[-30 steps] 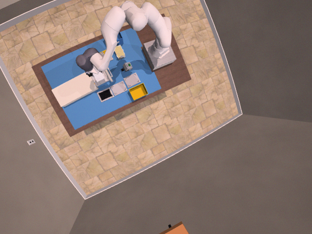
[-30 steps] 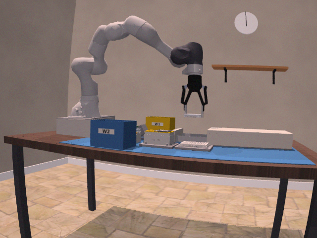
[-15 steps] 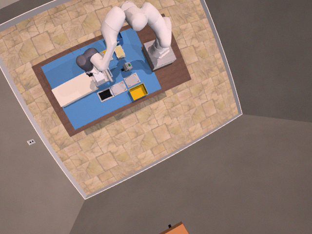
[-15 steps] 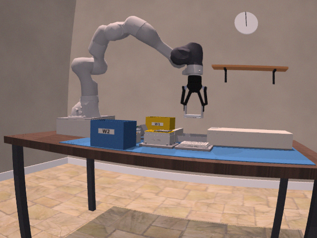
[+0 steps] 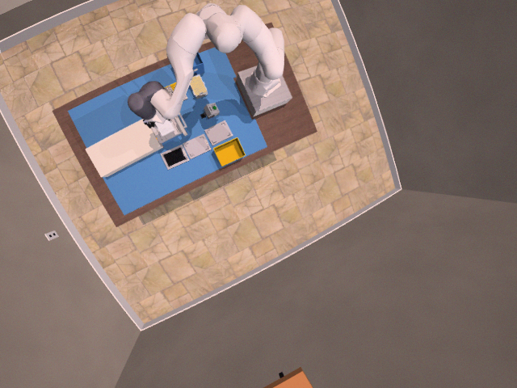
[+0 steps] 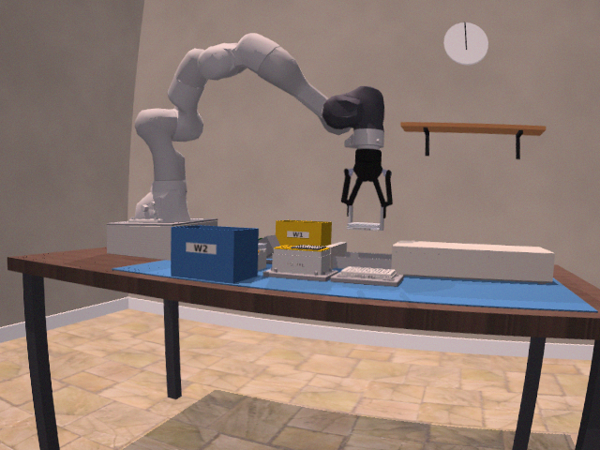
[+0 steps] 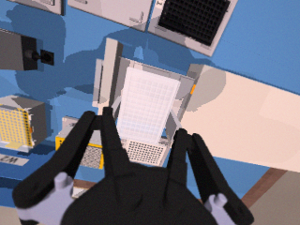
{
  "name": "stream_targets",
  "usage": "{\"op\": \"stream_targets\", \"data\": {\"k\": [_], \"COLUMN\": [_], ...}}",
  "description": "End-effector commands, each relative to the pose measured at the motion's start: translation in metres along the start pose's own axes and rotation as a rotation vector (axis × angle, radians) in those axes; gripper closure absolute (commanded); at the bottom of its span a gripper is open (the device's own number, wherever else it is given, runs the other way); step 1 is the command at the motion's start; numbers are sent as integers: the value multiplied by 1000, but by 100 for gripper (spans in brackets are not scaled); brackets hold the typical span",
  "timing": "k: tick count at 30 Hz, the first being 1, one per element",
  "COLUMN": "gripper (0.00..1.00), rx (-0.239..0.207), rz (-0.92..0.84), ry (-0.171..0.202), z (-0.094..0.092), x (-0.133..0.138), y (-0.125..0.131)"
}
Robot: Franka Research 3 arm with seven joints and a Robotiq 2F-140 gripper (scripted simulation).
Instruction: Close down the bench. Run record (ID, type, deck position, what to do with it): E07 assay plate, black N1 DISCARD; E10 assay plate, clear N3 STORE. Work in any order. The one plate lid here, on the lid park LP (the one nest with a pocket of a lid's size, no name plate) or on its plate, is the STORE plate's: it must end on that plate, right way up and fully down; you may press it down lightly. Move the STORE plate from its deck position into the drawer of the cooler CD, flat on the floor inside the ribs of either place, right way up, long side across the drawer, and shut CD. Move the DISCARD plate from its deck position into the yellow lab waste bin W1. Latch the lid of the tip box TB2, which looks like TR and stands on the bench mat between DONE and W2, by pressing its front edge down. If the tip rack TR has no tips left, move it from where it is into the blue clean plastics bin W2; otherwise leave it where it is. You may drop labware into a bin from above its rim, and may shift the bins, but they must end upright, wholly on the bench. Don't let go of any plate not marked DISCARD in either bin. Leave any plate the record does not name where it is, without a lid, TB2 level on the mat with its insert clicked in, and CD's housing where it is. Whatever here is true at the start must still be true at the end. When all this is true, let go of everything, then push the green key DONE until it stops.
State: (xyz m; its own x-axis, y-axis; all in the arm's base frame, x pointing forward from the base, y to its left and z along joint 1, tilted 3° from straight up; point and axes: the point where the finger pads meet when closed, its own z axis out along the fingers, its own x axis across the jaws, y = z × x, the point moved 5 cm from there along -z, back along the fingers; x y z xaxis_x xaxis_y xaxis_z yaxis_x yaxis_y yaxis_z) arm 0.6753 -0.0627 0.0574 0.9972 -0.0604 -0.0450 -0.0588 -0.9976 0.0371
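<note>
My gripper (image 6: 366,223) is shut on the clear plate (image 7: 147,105) by its long sides and holds it level, well above the bench. The plate hangs over the open grey drawer (image 7: 110,70) at the end of the cream cooler CD (image 6: 472,262), which also shows from above (image 5: 120,145). I cannot tell whether a lid sits on the plate. The black plate (image 5: 174,156) lies in its nest near the front edge and also shows in the wrist view (image 7: 194,19). The yellow bin W1 (image 5: 229,151) stands to the right of the nests.
The blue bin W2 (image 6: 213,252) stands at the left of the mat. A tip box with yellow tips (image 6: 300,259) and another well plate on a nest (image 6: 367,275) sit beside it. Two empty nests (image 5: 197,145) (image 5: 218,133) and the green key DONE (image 5: 214,107) lie near the arm's base.
</note>
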Motion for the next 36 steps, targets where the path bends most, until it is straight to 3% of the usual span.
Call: {"op": "stream_targets", "data": {"k": [1,36], "gripper": [100,100], "rx": [-1,-1], "rz": [3,3], "ry": [9,9], "z": [3,45], "x": [3,5], "y": [-1,-1]}}
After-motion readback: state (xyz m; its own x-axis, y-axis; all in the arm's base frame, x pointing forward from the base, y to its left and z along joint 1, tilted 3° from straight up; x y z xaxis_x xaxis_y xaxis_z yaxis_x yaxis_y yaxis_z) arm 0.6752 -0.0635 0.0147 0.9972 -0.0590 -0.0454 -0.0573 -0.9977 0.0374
